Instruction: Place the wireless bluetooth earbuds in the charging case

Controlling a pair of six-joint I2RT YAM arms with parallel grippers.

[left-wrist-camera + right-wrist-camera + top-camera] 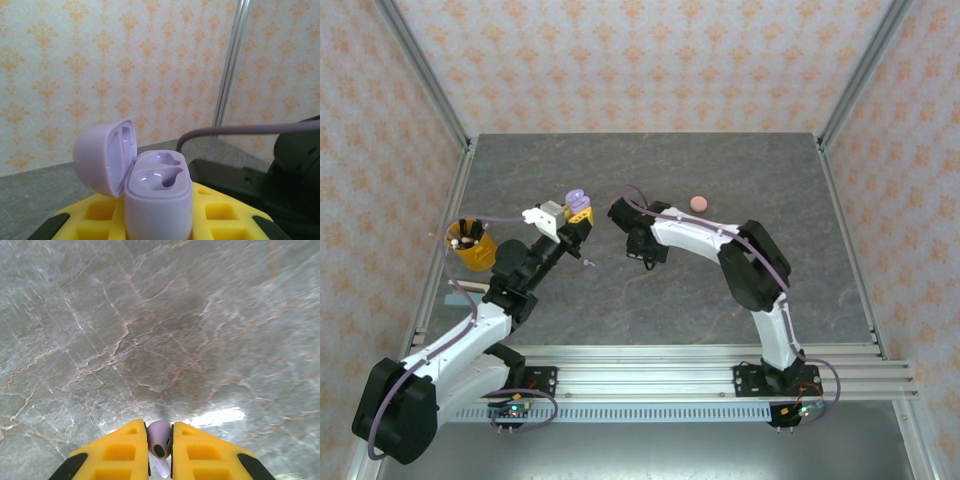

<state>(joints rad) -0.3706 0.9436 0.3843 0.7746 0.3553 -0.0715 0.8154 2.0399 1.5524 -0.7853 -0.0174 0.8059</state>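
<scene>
My left gripper (578, 215) is shut on the lilac charging case (577, 200) and holds it raised above the left-centre of the table. In the left wrist view the case (159, 197) stands upright between the yellow fingers (97, 220), its lid (102, 155) swung open to the left and both moulded wells empty. My right gripper (160, 442) is shut on a lilac earbud (160, 440), bud end forward and stem pointing back, just above the marble top. From above, the right gripper (640, 252) hangs right of the case. Another lilac earbud (588, 262) lies on the table between the two arms.
A small round pink case (698, 203) sits on the table behind the right arm. A yellow cup (470, 246) holding small items stands at the left edge. Patterned walls and metal posts (432, 95) enclose the grey marble table (750, 165).
</scene>
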